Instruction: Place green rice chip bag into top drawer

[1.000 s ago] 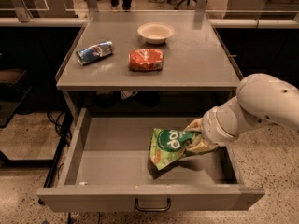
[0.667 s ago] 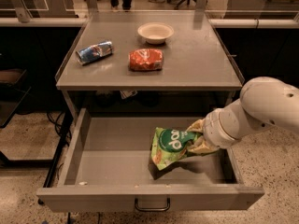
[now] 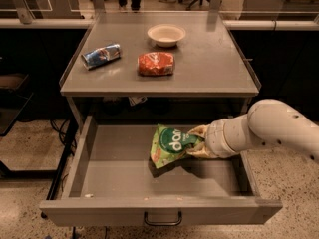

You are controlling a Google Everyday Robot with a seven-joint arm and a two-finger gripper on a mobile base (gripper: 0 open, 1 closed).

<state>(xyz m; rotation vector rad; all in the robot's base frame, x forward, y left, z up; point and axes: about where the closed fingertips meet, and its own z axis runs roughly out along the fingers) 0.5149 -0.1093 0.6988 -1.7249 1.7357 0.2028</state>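
Top drawer (image 3: 124,178) pulled fully out beneath the surface (image 3: 214,66), small handle (image 3: 162,218) at centre of front panel. Reaching in from the right, over the drawer's side wall: arm (image 3: 271,128), w/ gripper (image 3: 195,142) inside the drawer space, right of centre.

Jaws clenched on right edge of green rice chip bag (image 3: 171,144). Pinched at the crinkled end, w/ round logo facing up and rest of bag hanging out to the left. Bag tilted, lower left corner dipping toward drawer floor. Dark shadow just beneath, so prob. not lying flat yet; contact at that corner impossible to confirm. Edge grip rather than mid-bag presumably to keep jaws off the floor during set-down. Bag roughly mid-drawer, apart from front panel and back, so prob. no snagging on closing.

Up on the surface, not part of the job: red soda can (image 3: 156,63), white bowl (image 3: 166,34) behind it, crushed blue can (image 3: 101,56) to the left. All well apart from the action below.

Judgement: carry done, placement nearly complete. Left to do: lower slightly, release, withdraw up and to the right. Risks: light bag clinging on release and lifting back out, or wrist brushing right drawer wall on exit.
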